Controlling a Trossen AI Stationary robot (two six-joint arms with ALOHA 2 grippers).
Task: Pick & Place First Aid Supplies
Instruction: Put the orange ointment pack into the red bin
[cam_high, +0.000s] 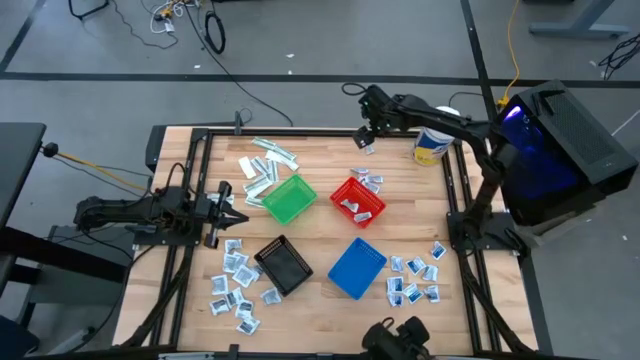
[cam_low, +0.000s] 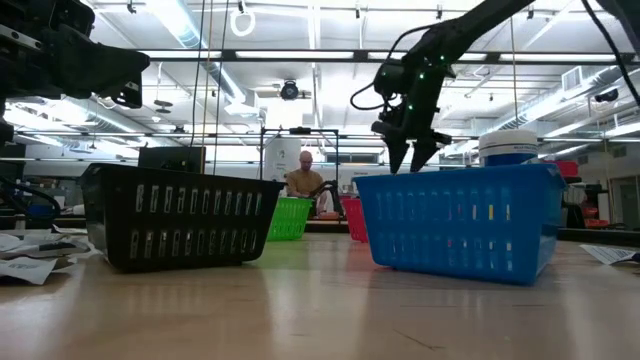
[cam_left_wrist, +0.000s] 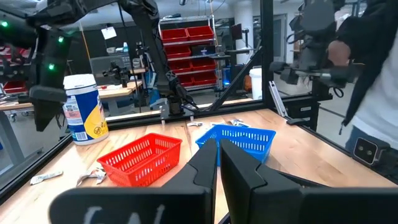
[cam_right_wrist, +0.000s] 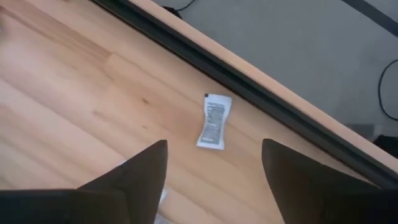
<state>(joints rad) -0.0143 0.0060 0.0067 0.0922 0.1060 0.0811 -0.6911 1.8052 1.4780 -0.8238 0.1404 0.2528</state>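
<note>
The item in hand is a small white printed sachet (cam_right_wrist: 214, 121), lying flat on the bare wooden table (cam_right_wrist: 74, 106) close to its black far edge rail (cam_right_wrist: 186, 46). The right gripper (cam_right_wrist: 214, 177) hangs above it with fingers spread apart and empty, and the sachet sits ahead of the gap between them, not under it.

To do this pick well, the gripper should probably advance until the sachet lies centred between the fingertips, then descend straight. The packet is thin and flat, so the fingertips likely need to reach the tabletop before closing. The rail nearby leaves little margin on that side.

The overhead view places the right gripper (cam_high: 364, 137) at the table's far edge, beyond the red square plastic basket (cam_high: 357, 198), with the green basket (cam_high: 289, 198), black basket (cam_high: 283, 265) and blue basket (cam_high: 357, 267) and scattered first aid packets (cam_high: 235, 285) further off. It does not resolve the target sachet clearly. The table-level view shows the right gripper (cam_low: 410, 150) raised well clear of the surface, which the wrist picture cannot confirm. The left gripper (cam_left_wrist: 219, 165) waits at the table's left side, fingers pressed together on nothing; its camera shows the white-lidded yellow-labelled tub (cam_left_wrist: 83, 109).
</note>
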